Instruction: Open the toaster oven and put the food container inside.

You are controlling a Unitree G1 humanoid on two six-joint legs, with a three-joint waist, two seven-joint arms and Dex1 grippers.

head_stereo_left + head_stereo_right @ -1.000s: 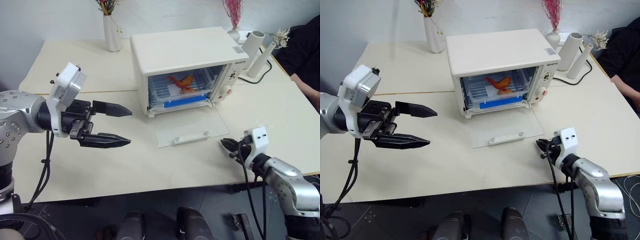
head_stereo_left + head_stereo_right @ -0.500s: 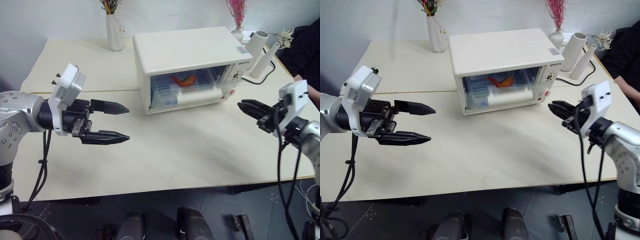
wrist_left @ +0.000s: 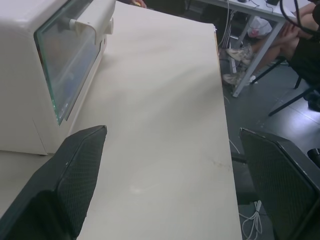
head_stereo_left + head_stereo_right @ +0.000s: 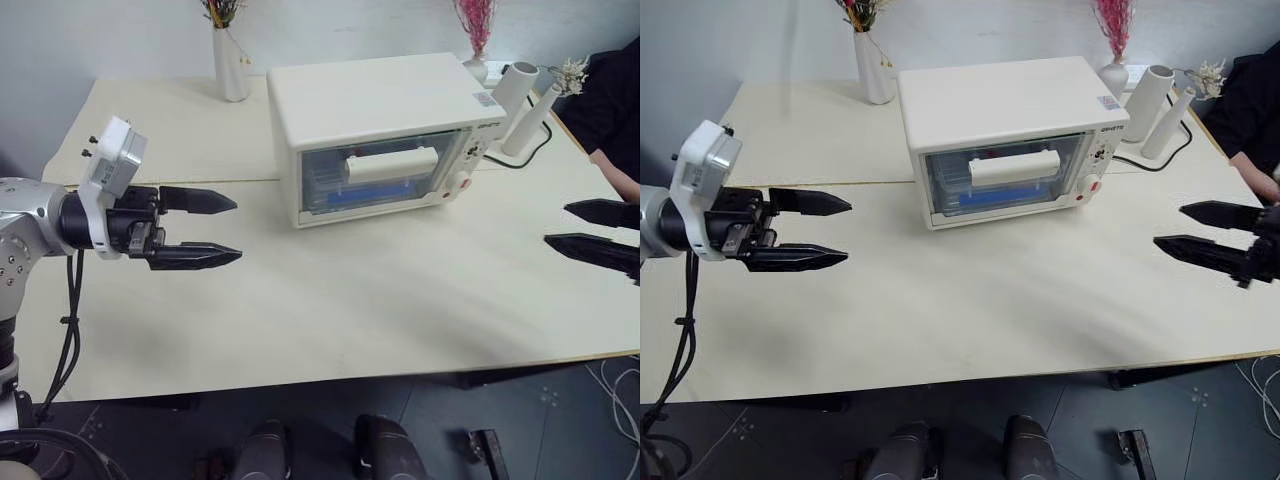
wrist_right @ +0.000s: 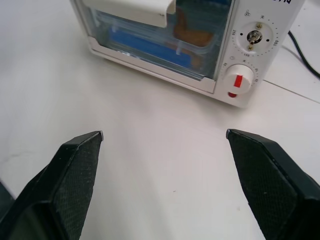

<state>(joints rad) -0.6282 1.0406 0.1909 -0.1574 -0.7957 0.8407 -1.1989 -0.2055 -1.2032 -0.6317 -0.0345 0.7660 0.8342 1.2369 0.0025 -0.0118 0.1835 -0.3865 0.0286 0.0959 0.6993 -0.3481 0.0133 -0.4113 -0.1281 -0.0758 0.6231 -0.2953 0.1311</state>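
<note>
The toaster oven (image 4: 385,135) stands door-shut at 12 o'clock on the surface (image 4: 350,300), the food container (image 5: 150,42) inside. Left hand (image 4: 215,228) at 9 o'clock and right hand (image 4: 1188,227) at 3 o'clock hover spread apart, empty.

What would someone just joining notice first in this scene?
The toaster oven at the middle back of the table, its glass door shut and the food container visible inside. Next, the left end effector and right end effector, both open and empty, held above the table on either side.
</note>
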